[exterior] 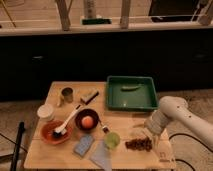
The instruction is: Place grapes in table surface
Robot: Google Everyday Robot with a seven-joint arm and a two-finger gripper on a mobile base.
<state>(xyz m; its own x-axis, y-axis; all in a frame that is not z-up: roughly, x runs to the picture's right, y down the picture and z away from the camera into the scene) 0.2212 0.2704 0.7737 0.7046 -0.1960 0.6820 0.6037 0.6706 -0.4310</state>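
Observation:
The grapes (138,144), a small dark reddish-brown bunch, lie on the light tan table surface (125,120) near its front right corner. My gripper (149,133) hangs at the end of the white arm (172,111), which comes in from the right. It sits just above and to the right of the grapes, very close to them. I cannot tell whether it touches them.
A dark green tray (114,100) at the back right holds a long green vegetable (131,87). Left of the grapes are a green cup (112,139), a dark bowl with an orange fruit (87,120), a red plate with a brush (55,132), a blue sponge (83,145), a white cup (45,111) and a tin can (66,94).

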